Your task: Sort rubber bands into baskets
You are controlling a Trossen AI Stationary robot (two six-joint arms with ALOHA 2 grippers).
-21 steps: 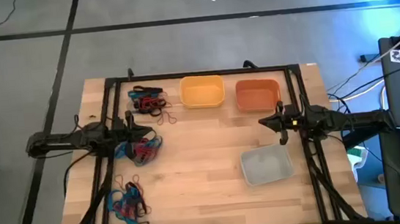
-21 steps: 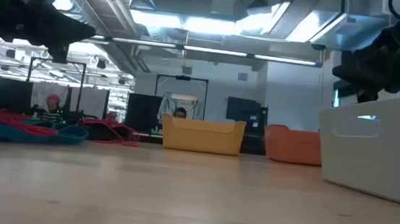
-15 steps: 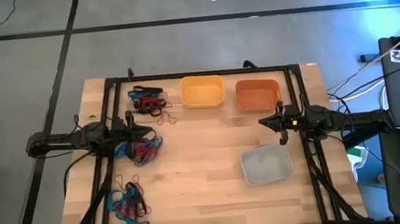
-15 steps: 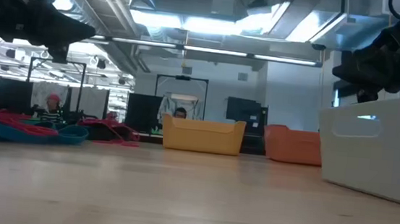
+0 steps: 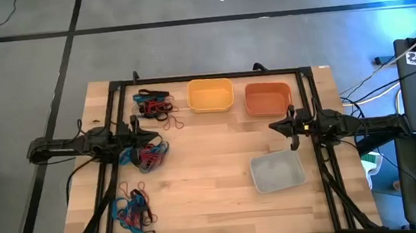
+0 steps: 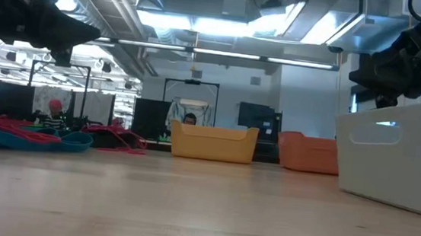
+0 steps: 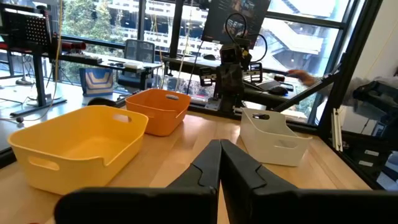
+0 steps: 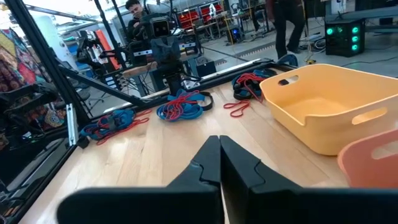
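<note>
With both the left gripper and right gripper closed on nothing, we risk snagging several tangled rubber bands at once — probably mixed colours, though the tangle is hard to read.

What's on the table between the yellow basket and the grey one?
Nothing but bare wood. The high view shows an open stretch of table between the yellow basket and the grey basket.
</note>
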